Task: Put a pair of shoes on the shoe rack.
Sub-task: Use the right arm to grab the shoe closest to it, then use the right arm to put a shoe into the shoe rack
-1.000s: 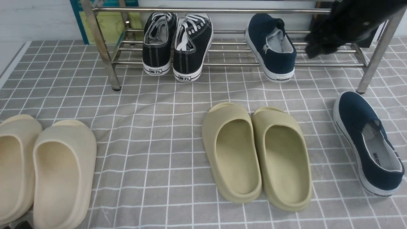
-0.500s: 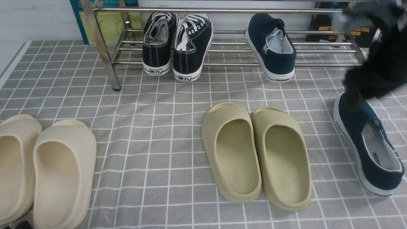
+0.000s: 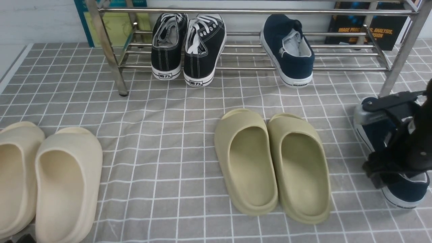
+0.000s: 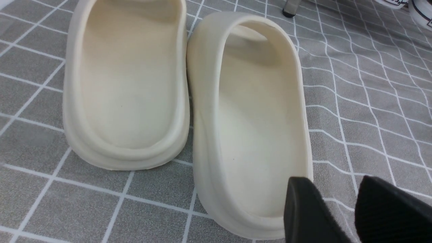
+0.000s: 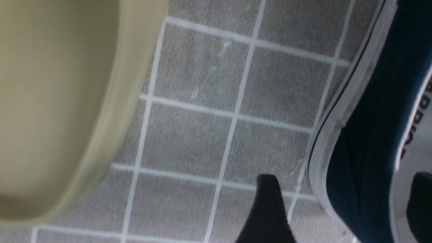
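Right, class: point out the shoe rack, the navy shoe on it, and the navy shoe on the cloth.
Shoe rack [image 3: 236,11], front view, top bar.
Navy shoe on the rack [image 3: 297,67], front view, heel canvas.
Navy shoe on the cloth [image 3: 409,189], front view, heel canvas.

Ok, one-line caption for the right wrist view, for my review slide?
Wrist close-up: the open right jaws straddle the side wall of the navy shoe on the checked cloth, olive slide alongside.

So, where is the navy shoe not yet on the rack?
Front view, far right: the navy shoe lies on the cloth beside the olive slides, under the open right gripper.
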Robot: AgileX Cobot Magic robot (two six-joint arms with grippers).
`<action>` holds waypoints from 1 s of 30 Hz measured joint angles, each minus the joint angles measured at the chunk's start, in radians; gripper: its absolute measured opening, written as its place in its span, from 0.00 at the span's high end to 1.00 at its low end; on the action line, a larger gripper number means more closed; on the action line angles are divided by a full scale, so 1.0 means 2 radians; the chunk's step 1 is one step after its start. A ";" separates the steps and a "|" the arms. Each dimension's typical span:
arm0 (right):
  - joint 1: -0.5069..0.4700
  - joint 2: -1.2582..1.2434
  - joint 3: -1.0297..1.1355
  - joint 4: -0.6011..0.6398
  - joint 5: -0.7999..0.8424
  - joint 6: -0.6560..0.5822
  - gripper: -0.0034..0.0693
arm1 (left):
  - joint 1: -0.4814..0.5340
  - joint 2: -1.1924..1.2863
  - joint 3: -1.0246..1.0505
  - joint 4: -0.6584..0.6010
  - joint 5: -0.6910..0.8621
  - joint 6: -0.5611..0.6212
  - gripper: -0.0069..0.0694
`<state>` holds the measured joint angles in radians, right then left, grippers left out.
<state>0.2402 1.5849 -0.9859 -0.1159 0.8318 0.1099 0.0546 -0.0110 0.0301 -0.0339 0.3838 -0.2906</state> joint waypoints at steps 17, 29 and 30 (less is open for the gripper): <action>0.000 0.037 -0.018 -0.062 0.034 0.025 0.90 | 0.000 0.000 0.000 0.000 0.000 0.000 0.60; 0.000 -0.005 -0.147 0.017 0.100 -0.055 0.90 | 0.000 0.000 0.000 0.000 0.000 0.000 0.60; 0.000 0.004 -0.159 0.017 0.100 -0.055 0.90 | 0.000 0.000 0.000 0.000 0.000 0.000 0.60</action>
<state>0.2402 1.5922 -1.3043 -0.0814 1.0323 0.0000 0.0546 -0.0110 0.0301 -0.0347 0.3838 -0.2906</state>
